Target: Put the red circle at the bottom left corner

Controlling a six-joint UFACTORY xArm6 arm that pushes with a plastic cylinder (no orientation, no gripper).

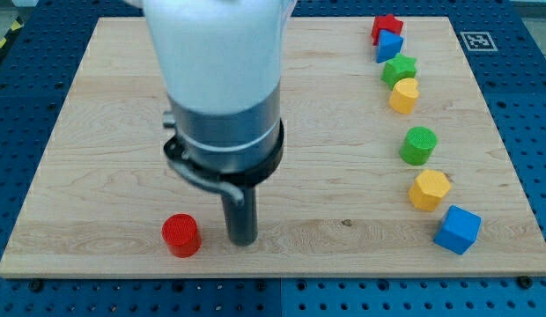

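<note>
Red round block (180, 235) sits low on your pale wooden board (97, 132), near its bottom-left corner, my tip (242, 240) (a bare rod, no jaws) just right of it, so push left, gently, centred.

You see a pale wood-grain table (97, 106). On it: a red circle (180, 235), red star (387, 26), two blue blocks (389, 47) (457, 230), green star (399, 68), green cylinder (419, 145), and two yellow blocks (403, 95) (429, 190).
</note>
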